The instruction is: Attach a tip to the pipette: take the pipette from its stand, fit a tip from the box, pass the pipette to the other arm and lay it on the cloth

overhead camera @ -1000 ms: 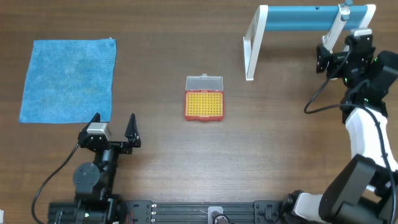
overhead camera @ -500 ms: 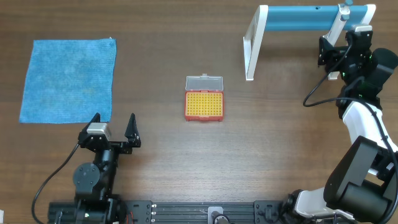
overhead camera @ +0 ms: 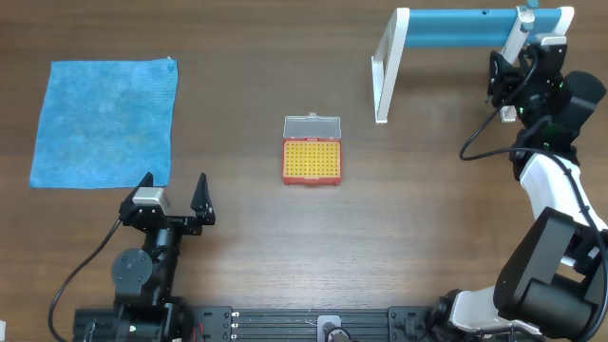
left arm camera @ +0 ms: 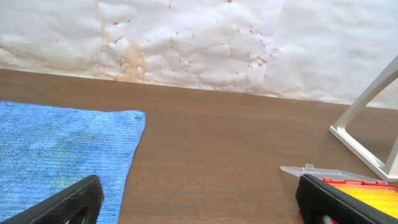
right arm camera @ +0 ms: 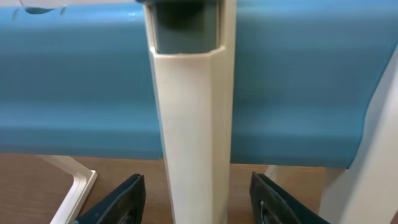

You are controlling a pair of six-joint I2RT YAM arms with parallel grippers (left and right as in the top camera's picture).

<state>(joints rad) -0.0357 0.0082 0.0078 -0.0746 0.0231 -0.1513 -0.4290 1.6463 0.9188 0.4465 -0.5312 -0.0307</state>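
Observation:
A white pipette (overhead camera: 518, 38) hangs from the right end of the stand's blue bar (overhead camera: 456, 28). In the right wrist view its cream body (right arm camera: 193, 124) stands straight between my two fingers (right arm camera: 121, 199), which flank it with small gaps. My right gripper (overhead camera: 508, 74) is open around it. The orange tip box (overhead camera: 311, 160) sits mid-table with its clear lid folded back. A blue cloth (overhead camera: 104, 123) lies at the far left. My left gripper (overhead camera: 174, 195) rests open near the front left, just below the cloth's corner, with nothing in it.
The stand's white side plate (overhead camera: 383, 71) rises to the right of the tip box. From the left wrist view I see the cloth (left arm camera: 56, 149), the tip box (left arm camera: 367, 190) and a white papered wall (left arm camera: 199, 43) behind the table.
My right gripper has moved toward the stand and closed in around the hanging pipette. The left arm has stayed still.

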